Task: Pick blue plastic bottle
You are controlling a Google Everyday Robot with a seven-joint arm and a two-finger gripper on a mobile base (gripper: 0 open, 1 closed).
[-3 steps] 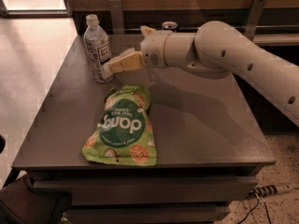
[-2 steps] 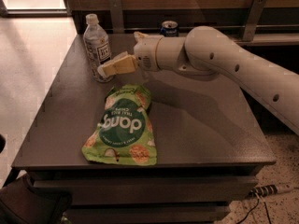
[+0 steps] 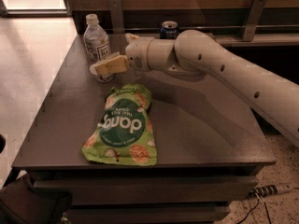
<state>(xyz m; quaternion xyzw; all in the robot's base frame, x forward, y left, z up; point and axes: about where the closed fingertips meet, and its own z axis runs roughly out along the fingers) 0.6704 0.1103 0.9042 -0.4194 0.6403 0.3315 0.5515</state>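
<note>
Leftward the claw (image 3: pixel 99 69) has crept, now overlapping the bottle (image 3: pixel 96 40) at its base; it stands upright near the counter's (image 3: pixel 205 125) back left corner; the claw is still apart, not clamped

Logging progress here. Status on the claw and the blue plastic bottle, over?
Claw at the blue plastic bottle's lower part, far-left of table. Bottle upright, cap on. Green snack bag lies nearer the camera, not between them.
</note>
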